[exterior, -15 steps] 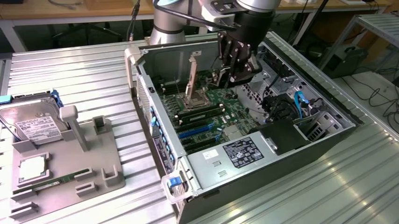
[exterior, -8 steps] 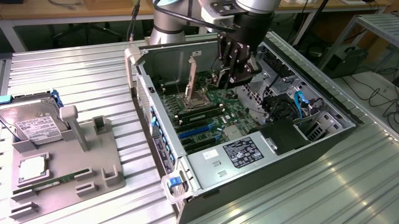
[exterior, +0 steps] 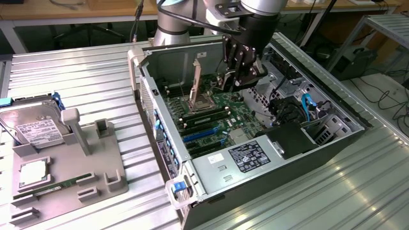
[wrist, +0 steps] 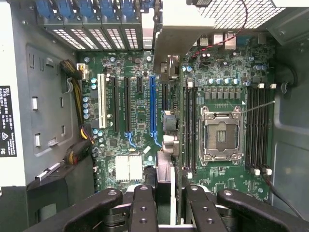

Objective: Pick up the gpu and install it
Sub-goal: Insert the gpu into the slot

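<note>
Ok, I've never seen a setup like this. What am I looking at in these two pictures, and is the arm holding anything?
This is one robot arm working over an open computer case on a ribbed metal table. One picture comes from a camera off the arm; the other looks from its wrist at the motherboard. The end effector grips the gpu, seen edge-on, above the board's slots. On the exterior view's left a grey fixture holds a hard drive, a processor and a memory stick.
</note>
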`<state>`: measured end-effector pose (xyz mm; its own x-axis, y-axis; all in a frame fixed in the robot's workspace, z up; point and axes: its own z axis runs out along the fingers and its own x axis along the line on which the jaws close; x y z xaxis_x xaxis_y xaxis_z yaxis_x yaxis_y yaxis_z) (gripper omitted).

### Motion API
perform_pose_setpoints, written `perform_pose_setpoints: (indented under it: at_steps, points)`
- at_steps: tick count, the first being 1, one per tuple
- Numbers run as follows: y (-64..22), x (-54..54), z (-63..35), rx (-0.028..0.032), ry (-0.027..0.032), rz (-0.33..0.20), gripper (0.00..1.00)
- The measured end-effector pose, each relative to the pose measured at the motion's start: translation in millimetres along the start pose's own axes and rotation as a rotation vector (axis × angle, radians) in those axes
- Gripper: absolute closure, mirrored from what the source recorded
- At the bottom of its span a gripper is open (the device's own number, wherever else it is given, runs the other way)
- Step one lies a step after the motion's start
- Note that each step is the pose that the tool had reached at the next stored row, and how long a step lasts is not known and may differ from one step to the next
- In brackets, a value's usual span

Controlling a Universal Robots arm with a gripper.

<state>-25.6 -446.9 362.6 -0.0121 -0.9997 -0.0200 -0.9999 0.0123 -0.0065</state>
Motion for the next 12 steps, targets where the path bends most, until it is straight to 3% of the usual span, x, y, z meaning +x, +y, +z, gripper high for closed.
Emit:
perform_pose_setpoints:
  at_steps: [9, 12]
  points:
    - [0.5, 0.1, 5.9, 0.0, -0.0001, 0.0, 0.72]
    - [0.6, 0.2, 10.6, -0.0031, 0.0, 0.0, 0.72]
